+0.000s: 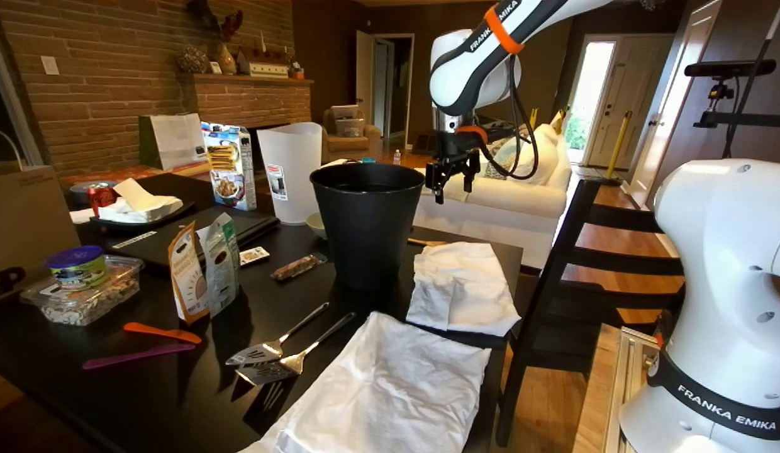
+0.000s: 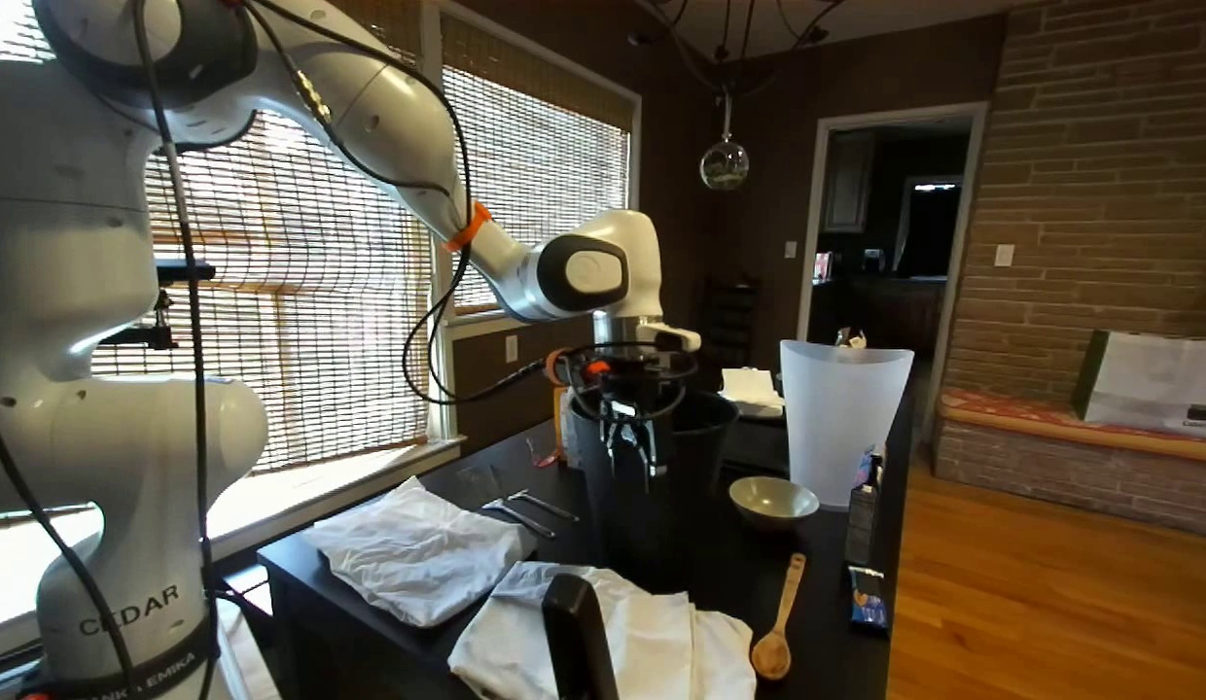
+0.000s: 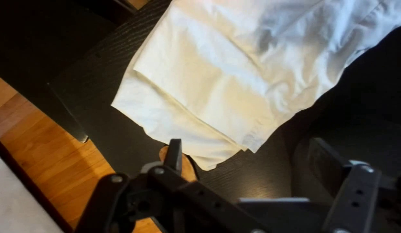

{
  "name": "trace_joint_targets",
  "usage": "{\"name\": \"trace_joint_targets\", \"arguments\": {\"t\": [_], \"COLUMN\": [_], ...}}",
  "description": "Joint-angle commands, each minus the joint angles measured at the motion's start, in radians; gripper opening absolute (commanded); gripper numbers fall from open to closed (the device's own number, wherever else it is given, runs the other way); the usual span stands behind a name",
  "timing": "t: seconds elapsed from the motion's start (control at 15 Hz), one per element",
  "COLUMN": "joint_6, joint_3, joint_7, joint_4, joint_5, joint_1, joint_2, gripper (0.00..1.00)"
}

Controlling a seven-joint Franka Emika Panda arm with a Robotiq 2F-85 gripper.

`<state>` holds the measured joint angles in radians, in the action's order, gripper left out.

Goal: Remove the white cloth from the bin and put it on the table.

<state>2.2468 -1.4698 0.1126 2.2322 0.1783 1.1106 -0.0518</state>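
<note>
The cloth point(image 1: 463, 289) lies on the worktop point(image 1: 170, 402), lightly creased, with a fold across it, just beside the upright bin point(image 1: 368, 220). The bottom of the bin's inside is hidden. A longer sheet point(image 1: 390, 390) is spread near the cloth; whether the two touch I cannot tell. The fingers point(image 3: 328, 166) stand wide apart and hold nothing. They point down over the worktop, near the bin in both exterior views and well apart from the cloth; in the wrist view an end of the cloth shows beyond them. In an exterior view a wooden spoon point(image 2: 773, 651) lies just beside the cloth, and a bowl point(image 2: 773, 501) stands near the bin and the tall jug point(image 2: 841, 428). Two spatulas point(image 1: 256, 353) lie side by side near the sheet. Two pouches point(image 1: 221, 264) stand upright, with an orange knife point(image 1: 160, 331) and a purple knife point(image 1: 139, 357) lying near them. A tub point(image 1: 78, 267) sits on a clear box point(image 1: 88, 305), and a carton point(image 1: 228, 163) stands near the jug.
</note>
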Motion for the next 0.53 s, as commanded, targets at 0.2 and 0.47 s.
{"name": "trace_joint_targets", "arguments": {"t": [0.2,0.47], "joint_6": [-0.102,-0.200], "joint_3": [0.197,0.195], "joint_7": [-0.091,0.006], "joint_4": [-0.082,-0.107], "joint_5": [-0.045,0.171], "joint_1": [-0.166,-0.126], "joint_2": [0.117,0.292], "gripper": [1.00,1.00]}}
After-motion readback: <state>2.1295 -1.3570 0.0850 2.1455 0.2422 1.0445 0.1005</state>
